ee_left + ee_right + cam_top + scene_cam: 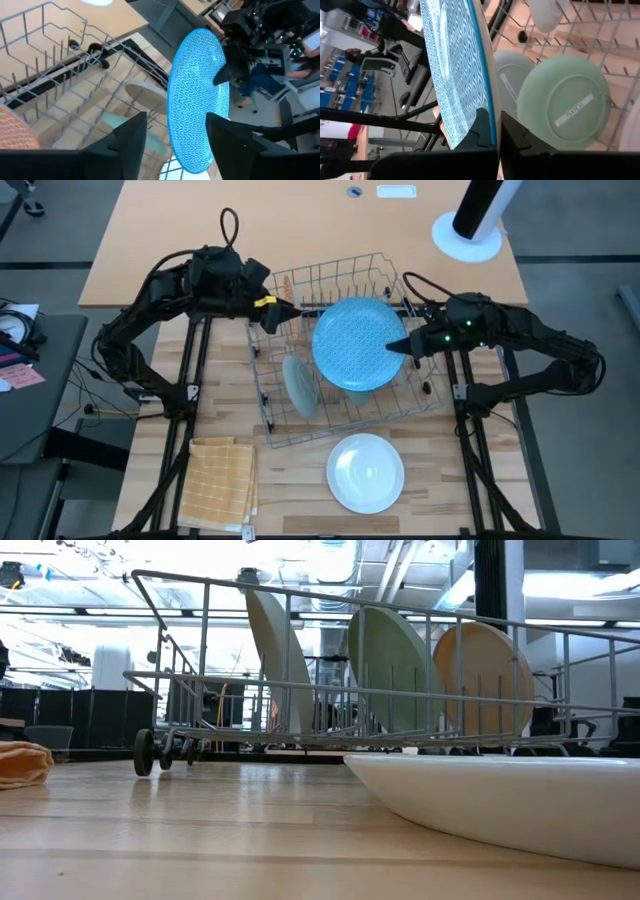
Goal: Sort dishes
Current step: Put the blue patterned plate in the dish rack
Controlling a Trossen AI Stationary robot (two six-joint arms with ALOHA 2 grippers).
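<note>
Over the wire rack [345, 350], we hold a blue patterned plate [358, 342] by its rim.

Our right pincer [497, 131] is pinching that plate's edge, and the plate hangs tilted above the rack's middle; our left pincer [176, 131] waits just beside it with its fingers spread, gripping nothing. Pale green plates [563, 102] already stand on edge in the slots below, an orange patterned one [15, 127] sits at the rack's far end, and a white plate [365, 472] lies flat on the counter [290, 485] near the yellow checked cloth [220, 480]. We judge it best to turn the blue plate upright, line it up with a free slot, and lower it slowly, clear of the neighbouring plates.
</note>
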